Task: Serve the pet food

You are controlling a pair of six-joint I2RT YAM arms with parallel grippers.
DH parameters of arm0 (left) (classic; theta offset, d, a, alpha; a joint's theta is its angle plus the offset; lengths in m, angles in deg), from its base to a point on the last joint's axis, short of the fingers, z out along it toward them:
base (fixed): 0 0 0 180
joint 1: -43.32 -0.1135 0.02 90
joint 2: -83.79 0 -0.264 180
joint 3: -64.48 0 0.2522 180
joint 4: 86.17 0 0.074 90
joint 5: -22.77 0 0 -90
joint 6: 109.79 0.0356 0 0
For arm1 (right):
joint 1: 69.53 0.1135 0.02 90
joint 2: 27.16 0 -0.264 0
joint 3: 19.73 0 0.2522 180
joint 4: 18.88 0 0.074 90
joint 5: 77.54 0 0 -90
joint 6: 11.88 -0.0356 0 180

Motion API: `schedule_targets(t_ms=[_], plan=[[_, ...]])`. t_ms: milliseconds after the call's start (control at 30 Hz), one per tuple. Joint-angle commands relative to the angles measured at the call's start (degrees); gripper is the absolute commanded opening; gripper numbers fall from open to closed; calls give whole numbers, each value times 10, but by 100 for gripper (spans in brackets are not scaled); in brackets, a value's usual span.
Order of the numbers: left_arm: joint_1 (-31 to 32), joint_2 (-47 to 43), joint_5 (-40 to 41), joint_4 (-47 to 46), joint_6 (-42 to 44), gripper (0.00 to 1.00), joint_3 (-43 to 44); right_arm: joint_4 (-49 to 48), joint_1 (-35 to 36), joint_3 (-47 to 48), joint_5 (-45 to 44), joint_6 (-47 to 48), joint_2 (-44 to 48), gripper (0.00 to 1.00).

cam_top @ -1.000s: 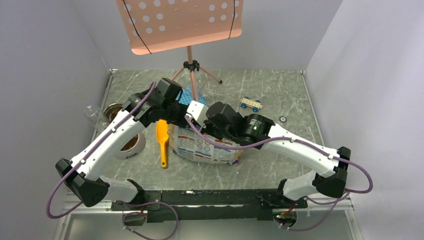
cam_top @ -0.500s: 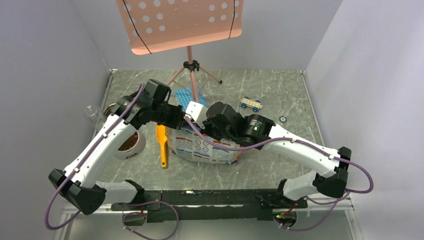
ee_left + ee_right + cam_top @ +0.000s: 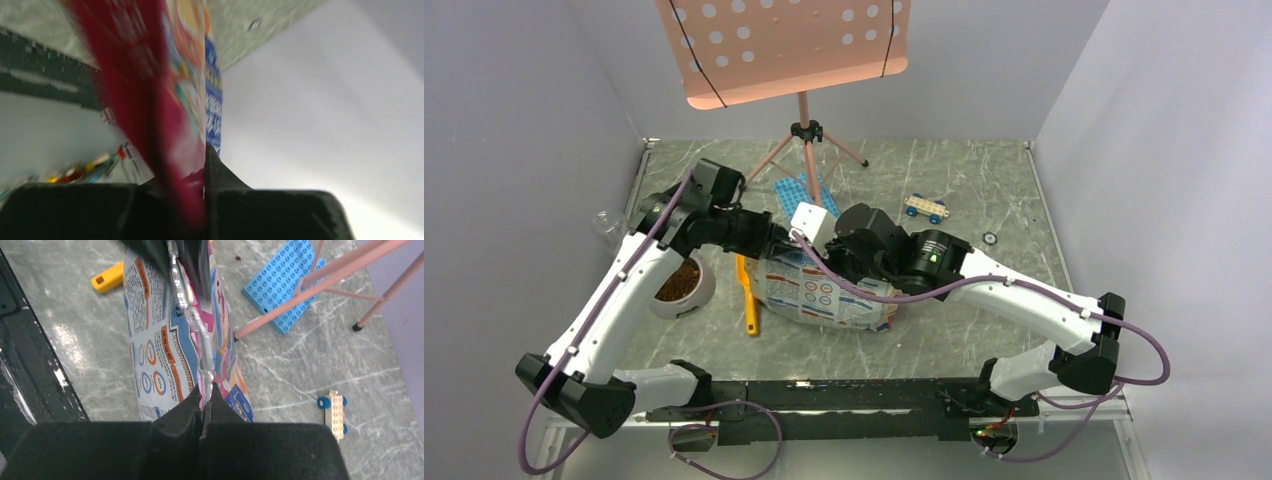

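The pink-and-blue printed foil bag (image 3: 824,295) is held above the table between both grippers. My left gripper (image 3: 776,243) is shut on the bag's left end; in the left wrist view the bag (image 3: 170,100) is pinched at my gripper (image 3: 204,172). My right gripper (image 3: 849,255) is shut on the bag's edge; in the right wrist view the bag (image 3: 165,340) runs up from my gripper (image 3: 205,395). Brown pet food (image 3: 681,283) fills a white bowl (image 3: 696,300) at the left. One stray pellet (image 3: 238,258) lies on the table.
A yellow scoop (image 3: 747,290) lies left of the bag; its handle shows in the right wrist view (image 3: 107,277). A blue baseplate (image 3: 285,290) and a pink stand's legs (image 3: 809,150) are behind. A toy car (image 3: 925,208) and a metal bowl (image 3: 649,222) stand on the table.
My left arm has swung left, pulling the bag's left end with it. The bag has shifted left and now covers more of the scoop. The right arm moved only slightly.
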Motion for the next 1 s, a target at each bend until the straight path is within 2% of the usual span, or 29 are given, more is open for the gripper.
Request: schedule_targets(t_ms=[0,67,133,233,367,433,467,500,533,567,600,633,667,833,900,933,967], plan=[[-75,-60,112,-22,8,17,-46,33,-12,25,-67,-3,74,0],[-77,-59,104,-28,13,6,-55,37,-12,27,-65,-4,73,0],[-77,-54,101,-23,18,0,-52,39,-12,27,-64,-5,74,0],[-76,-51,115,-13,16,0,-36,41,-12,21,-63,-7,79,0],[-78,-9,157,84,39,0,55,41,-12,9,-71,-8,86,0],[-85,-17,149,53,43,0,40,43,-12,4,-73,-8,92,0],[-89,-26,138,26,39,10,19,45,-12,3,-74,-9,94,0],[-91,-37,129,3,32,27,-5,47,-12,3,-75,-10,97,0],[-92,-44,121,-9,26,38,-21,48,-12,3,-75,-11,98,0],[-93,-45,115,-13,25,40,-31,49,-12,3,-75,-13,99,0],[-94,-42,111,-20,33,31,-35,50,-12,5,-74,-14,100,0],[-94,-39,109,-19,39,9,-32,51,-12,4,-74,-15,100,0],[-94,-37,113,-11,37,0,-27,51,-12,4,-74,-15,102,0],[-96,-13,166,77,48,0,54,57,-12,-9,-83,-10,109,0],[-102,-9,162,79,53,0,62,71,-13,-13,-100,-8,110,0],[-104,-12,155,71,51,0,56,79,-13,-17,-110,-8,113,1],[-105,-14,150,64,49,0,51,86,-14,-21,-119,-9,119,8]])
